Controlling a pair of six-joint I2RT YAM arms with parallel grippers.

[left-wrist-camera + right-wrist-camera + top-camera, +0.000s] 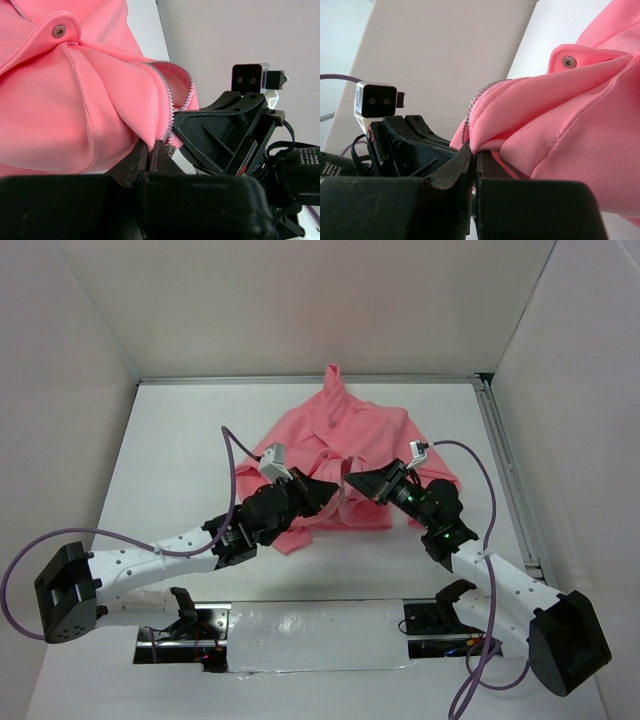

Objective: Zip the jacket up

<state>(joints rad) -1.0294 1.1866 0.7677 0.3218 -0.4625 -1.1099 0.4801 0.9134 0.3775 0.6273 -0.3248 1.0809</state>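
The salmon-pink jacket (340, 445) lies on the white table, hood toward the far wall. My left gripper (328, 490) is shut on the jacket's bottom front edge, right by the light zipper teeth (167, 100) and the slider (171, 149). My right gripper (356, 483) faces it, a few centimetres away, shut on the other front edge beside its zipper teeth (466, 127). Both edges are lifted off the table. A metal snap (58, 31) shows on the fabric in the left wrist view, and another snap (568, 61) in the right wrist view.
White walls enclose the table (180, 470) on the left, back and right. A metal rail (505, 475) runs along the right edge. Purple cables (235, 465) loop over both arms. A taped strip (310, 635) lies between the arm bases.
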